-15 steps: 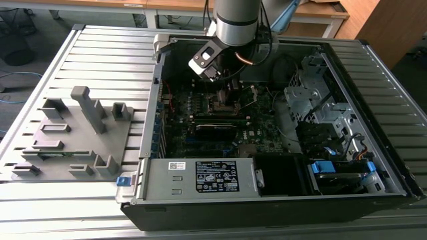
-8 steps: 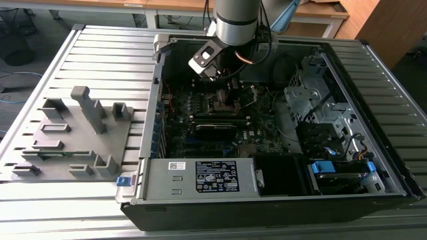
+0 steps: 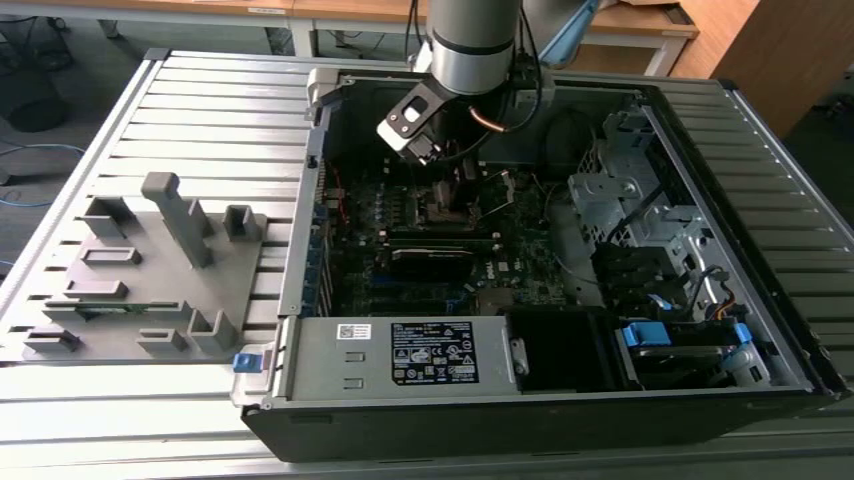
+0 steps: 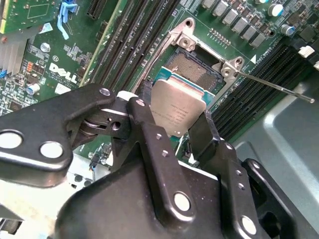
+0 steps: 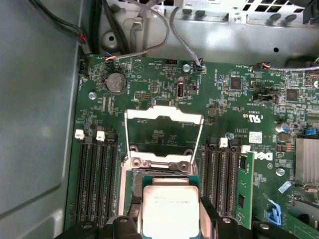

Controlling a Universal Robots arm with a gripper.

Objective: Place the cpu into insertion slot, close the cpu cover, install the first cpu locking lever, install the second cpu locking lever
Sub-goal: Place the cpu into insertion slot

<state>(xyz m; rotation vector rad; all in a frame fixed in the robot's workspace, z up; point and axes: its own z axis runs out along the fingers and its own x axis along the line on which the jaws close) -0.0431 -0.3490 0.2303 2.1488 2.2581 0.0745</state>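
Cpu [image 5: 170, 209]: square, dull grey metal top, green edge. Clamped flat between the end effector [image 4: 174, 112] fingers, over the insertion slot [image 4: 192, 72]. Slot's dark contact field partly exposed. Cpu cover [image 5: 164, 112]: silvery frame, swung fully open, tilted up off the board.

A silver slatted surface [image 3: 200, 110] carries an open computer case [image 3: 534, 425] and, to the exterior view's left, a grey fixture tray [image 3: 247, 265] with upright posts. At the case's near edge sits a silvery power supply [image 3: 334, 365] bearing a white-and-black label [image 3: 434, 352]; a metal drive cage [image 3: 614, 190] lines the exterior view's right side. In the first wrist view the green motherboard [image 5: 259, 99] shows a coin battery [image 5: 116, 82], black memory slots [image 5: 97, 174], a finned heatsink [image 5: 306, 159] and grey cables [image 5: 149, 35]
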